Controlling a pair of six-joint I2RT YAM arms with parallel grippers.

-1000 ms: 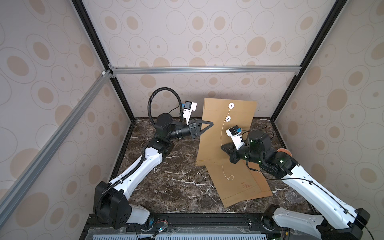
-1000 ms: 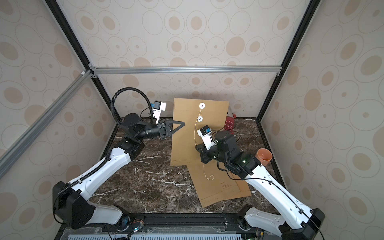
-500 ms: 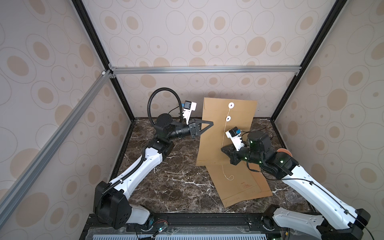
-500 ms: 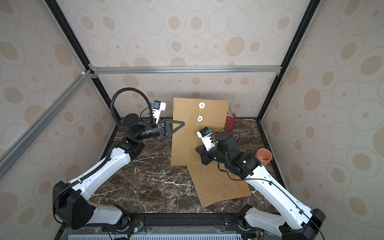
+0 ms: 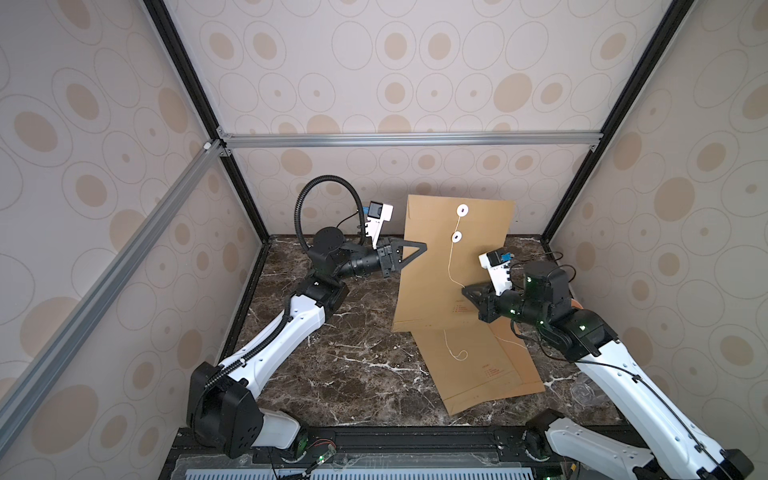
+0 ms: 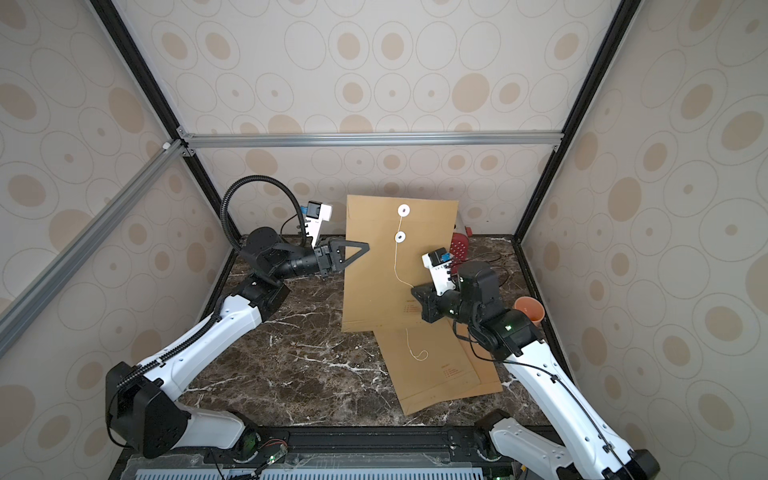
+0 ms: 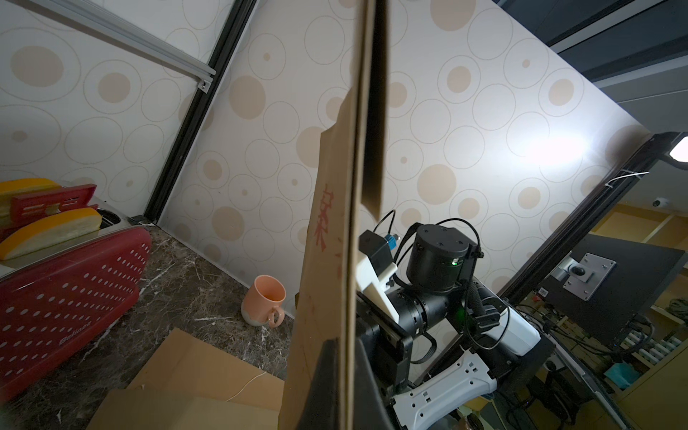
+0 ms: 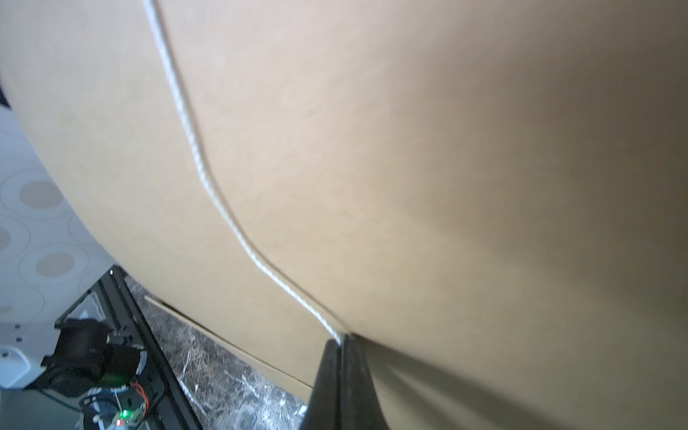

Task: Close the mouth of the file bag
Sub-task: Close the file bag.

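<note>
A brown file bag is held upright in the air over the table. My left gripper is shut on its left edge. The left wrist view shows the file bag edge-on between the shut jaws of the left gripper. Two white discs sit near the bag's top, on the folded-down flap and just below it. A white string runs from the discs down to my right gripper. In the right wrist view the right gripper is shut on the string, against the bag's face.
A second brown envelope lies flat on the marble table under the held bag, with a loose string on it. Behind the bag stands a red toaster. A peach mug sits by the right wall.
My right gripper has shifted a little to the right with the string in it. The left arm and the file bag have stayed in place.
</note>
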